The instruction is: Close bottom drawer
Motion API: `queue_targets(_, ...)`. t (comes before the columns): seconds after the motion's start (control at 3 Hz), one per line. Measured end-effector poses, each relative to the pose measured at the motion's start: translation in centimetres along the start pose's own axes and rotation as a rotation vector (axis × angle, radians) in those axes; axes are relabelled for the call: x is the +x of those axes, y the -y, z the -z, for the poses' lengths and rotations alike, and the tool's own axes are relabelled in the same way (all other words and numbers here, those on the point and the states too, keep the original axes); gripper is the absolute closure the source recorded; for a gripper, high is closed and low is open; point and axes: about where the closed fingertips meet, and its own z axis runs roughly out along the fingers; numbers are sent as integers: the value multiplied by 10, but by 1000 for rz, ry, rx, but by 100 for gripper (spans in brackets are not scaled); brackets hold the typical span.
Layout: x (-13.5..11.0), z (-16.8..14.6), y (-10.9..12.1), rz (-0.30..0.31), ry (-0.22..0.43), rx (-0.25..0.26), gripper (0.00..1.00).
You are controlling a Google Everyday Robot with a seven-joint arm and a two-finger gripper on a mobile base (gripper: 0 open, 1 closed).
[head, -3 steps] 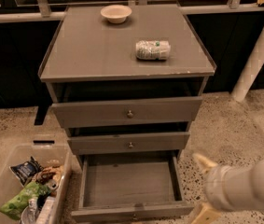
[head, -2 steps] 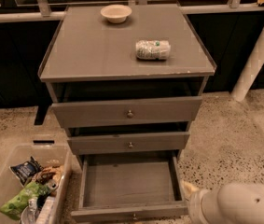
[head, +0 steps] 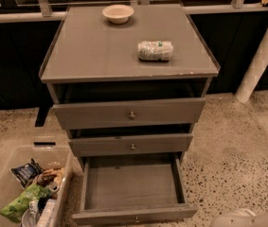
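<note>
Hand (head: pixel 248 218) at bottom-right frame edge, mostly cut off | grip: cannot tell | bottom drawer (head: pixel 131 188) stands open

The pale pincer (head: pixel 245 218), at the bottom right corner, is mostly cut off by the edge; the clear plastic bin (head: pixel 68 174), bottom left, is only partly cut off.

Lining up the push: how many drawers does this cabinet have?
3. Top drawer just under the cabinet top, middle drawer below it, bottom drawer lowest, pulled far out. None look hidden. The hand sits at the lower right edge, right of that drawer.
</note>
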Motion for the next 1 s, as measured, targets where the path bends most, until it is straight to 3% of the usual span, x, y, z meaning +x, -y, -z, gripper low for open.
queue_targets(0.33,17,-21,-8,-84,-55,-64,0)
queue_targets(0.67,19,-21,-4,-87,-56,-59,0)
queue_targets(1.0,10,-20,30,-56,-56,-27,0)
